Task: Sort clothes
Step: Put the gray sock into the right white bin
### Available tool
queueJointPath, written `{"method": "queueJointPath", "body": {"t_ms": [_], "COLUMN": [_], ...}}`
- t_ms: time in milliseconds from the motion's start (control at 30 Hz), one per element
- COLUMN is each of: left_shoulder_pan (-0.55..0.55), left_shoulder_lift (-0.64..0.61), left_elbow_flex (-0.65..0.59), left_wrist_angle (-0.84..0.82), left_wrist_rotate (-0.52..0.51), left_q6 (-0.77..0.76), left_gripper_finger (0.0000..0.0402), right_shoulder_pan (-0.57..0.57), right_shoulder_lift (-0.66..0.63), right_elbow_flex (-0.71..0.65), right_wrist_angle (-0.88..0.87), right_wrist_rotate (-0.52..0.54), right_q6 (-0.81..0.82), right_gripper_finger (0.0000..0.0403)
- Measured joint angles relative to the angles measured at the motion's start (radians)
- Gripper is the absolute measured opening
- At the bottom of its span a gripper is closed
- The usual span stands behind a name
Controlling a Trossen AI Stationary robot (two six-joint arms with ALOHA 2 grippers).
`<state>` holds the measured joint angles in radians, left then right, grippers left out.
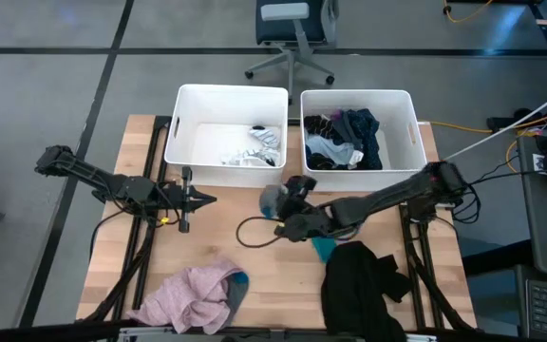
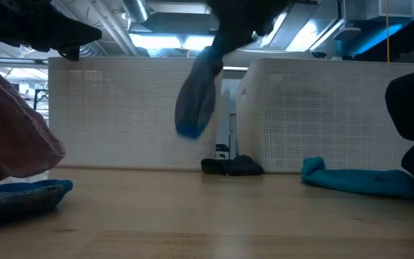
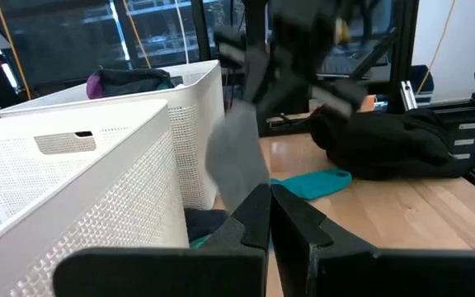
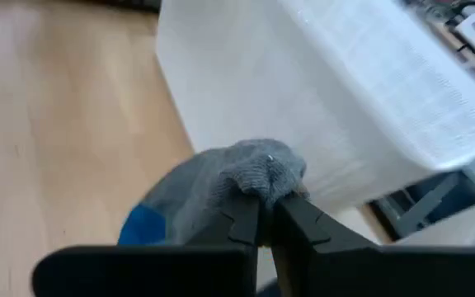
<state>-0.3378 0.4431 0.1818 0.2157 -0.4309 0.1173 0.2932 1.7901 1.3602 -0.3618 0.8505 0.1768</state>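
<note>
Overhead, the right gripper [image 1: 275, 201] was pinched tight on a soft grey knitted sock with a blue toe [image 1: 272, 199], its dark fingers [image 4: 242, 221] clamped on the bunched fabric at the sock's upper end, so the limp sock [image 2: 196, 93] hung clear of the pale wooden tabletop [image 1: 254, 266] in front of the gap between two white rectangular plastic tubs. The left-hand tub [image 1: 226, 139], with finely perforated walls, held a few crumpled white and striped pieces [image 1: 254, 147]; the right-hand tub [image 1: 359, 133] held a loose heap of navy, black and pale garments [image 1: 345, 138]. A flat teal sock [image 2: 358, 178] lay on the wood just beside a rumpled black garment [image 1: 359, 280] at the table's near right. A wrinkled pink garment [image 1: 193, 296] sat bunched at the near left, touching a blue-edged grey piece [image 1: 235, 285]. A small dark crumpled sock [image 2: 232, 166] rested on the table against the tubs' base. The left gripper [image 1: 200, 199] hung above the table's left side in front of the left-hand tub, its fingers [image 3: 254, 219] pressed together on nothing.
</note>
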Motion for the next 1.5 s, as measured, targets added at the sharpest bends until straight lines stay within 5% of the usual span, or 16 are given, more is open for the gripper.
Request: {"method": "queueJointPath", "body": {"t_ms": [300, 667, 833, 1000, 1233, 1500], "left_shoulder_pan": [0.0, 0.0, 0.0, 0.0, 0.0, 0.0], "left_shoulder_lift": [0.0, 0.0, 0.0, 0.0, 0.0, 0.0], "left_elbow_flex": [0.0, 0.0, 0.0, 0.0, 0.0, 0.0], "left_wrist_angle": [0.001, 0.001, 0.002, 0.002, 0.002, 0.002], "left_wrist_rotate": [0.0, 0.0, 0.0, 0.0, 0.0, 0.0], "left_q6": [0.001, 0.003, 0.003, 0.003, 0.002, 0.004], "left_gripper_finger": [0.0001, 0.0001, 0.0001, 0.0001, 0.0001, 0.0001], "right_shoulder_pan": [0.008, 0.001, -0.046, -0.134, -0.289, -0.417], "right_shoulder_lift": [-0.224, -0.435, -0.495, -0.499, -0.485, -0.441], "right_elbow_flex": [0.0, 0.0, 0.0, 0.0, 0.0, 0.0], "right_wrist_angle": [-0.133, -0.317, -0.361, -0.397, -0.535, -0.71], "right_wrist_rotate": [0.1, 0.39, 0.441, 0.407, 0.18, -0.061], "right_q6": [0.0, 0.003, 0.004, 0.005, 0.15, 0.319], "right_gripper_finger": [0.0019, 0.0024, 0.0024, 0.0024, 0.003, 0.0108]}}
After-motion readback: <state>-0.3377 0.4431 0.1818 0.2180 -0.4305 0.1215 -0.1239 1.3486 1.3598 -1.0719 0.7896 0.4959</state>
